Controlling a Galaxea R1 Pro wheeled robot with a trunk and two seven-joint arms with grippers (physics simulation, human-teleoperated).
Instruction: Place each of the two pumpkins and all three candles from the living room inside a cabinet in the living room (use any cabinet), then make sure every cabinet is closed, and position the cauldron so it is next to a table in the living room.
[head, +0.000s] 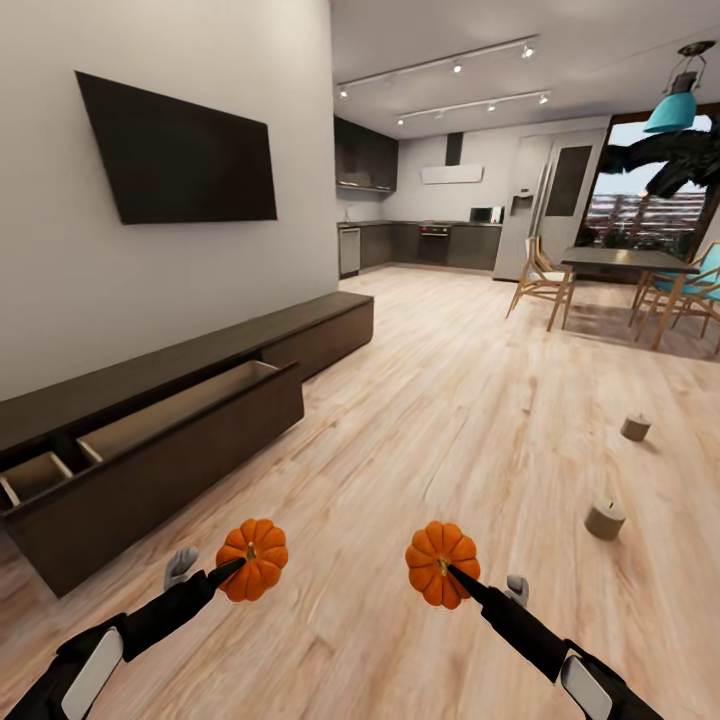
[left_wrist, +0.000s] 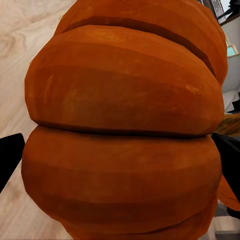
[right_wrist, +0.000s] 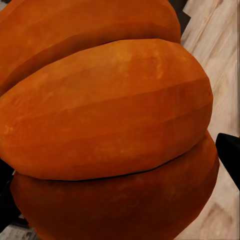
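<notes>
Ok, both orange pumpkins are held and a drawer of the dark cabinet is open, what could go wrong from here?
The round ribbed orange pumpkin in the left gripper and the one in the right gripper could slip from the narrow jaws. The long dark-brown wooden cabinet's open drawer juts out, so an arm might clip it. Two stubby tan candles on the floor could be knocked.

My head camera sits high, faces forward-down over wood floor (head: 450, 400) toward kitchen. Each wrist camera pressed close against its pumpkin (left_wrist: 125, 135), shared with head view.
</notes>
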